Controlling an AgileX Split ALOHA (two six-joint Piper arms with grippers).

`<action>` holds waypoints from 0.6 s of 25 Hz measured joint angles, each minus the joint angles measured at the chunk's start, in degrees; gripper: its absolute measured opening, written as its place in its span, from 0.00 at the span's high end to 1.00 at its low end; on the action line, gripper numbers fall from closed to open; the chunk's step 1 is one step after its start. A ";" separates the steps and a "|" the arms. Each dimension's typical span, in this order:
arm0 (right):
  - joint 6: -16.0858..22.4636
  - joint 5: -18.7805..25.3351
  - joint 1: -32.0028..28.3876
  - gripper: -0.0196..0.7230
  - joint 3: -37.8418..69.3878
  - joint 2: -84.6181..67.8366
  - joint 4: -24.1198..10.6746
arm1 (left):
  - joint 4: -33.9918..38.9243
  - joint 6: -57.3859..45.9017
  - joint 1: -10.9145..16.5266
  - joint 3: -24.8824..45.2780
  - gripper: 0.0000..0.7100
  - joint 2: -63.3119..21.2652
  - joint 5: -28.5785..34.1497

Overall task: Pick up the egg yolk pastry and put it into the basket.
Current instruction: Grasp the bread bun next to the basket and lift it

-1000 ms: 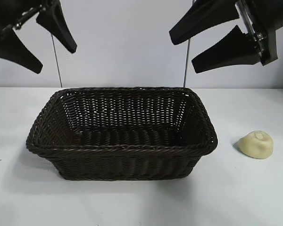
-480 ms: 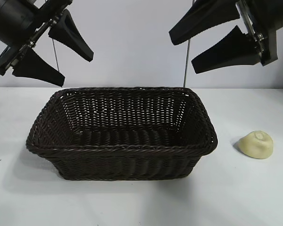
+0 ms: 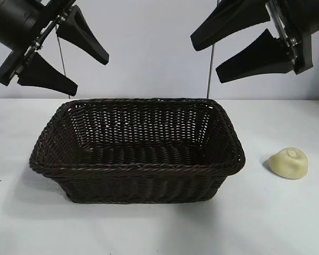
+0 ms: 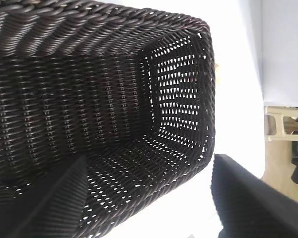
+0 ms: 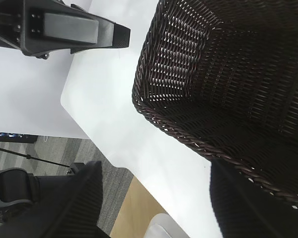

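The egg yolk pastry, a small pale yellow dome with a dimple, lies on the white table to the right of the basket. The dark brown wicker basket stands in the middle with nothing in it. My left gripper hangs open in the air above the basket's back left corner, holding nothing. My right gripper hangs open high over the basket's back right, up and left of the pastry. The left wrist view looks down into the basket between the open fingers. The right wrist view shows the basket's rim.
The white table runs to both sides of the basket and in front of it. Two thin rods stand behind the basket. In the right wrist view the table's edge and the floor show beyond it.
My left gripper has swung in from the upper left corner toward the basket, to the right. The right gripper, the pastry and the basket have not moved.
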 joint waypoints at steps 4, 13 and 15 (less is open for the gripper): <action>0.00 -0.05 0.00 0.36 0.00 0.00 0.00 | -0.05 0.00 0.00 0.00 0.28 0.00 0.00; 7.03 -0.10 0.00 0.19 -2.74 0.00 -6.61 | -0.05 0.06 0.00 0.00 0.28 0.00 0.11; 11.52 0.06 0.00 0.15 -5.21 0.00 -13.23 | -0.05 0.06 0.00 0.00 0.28 0.00 0.23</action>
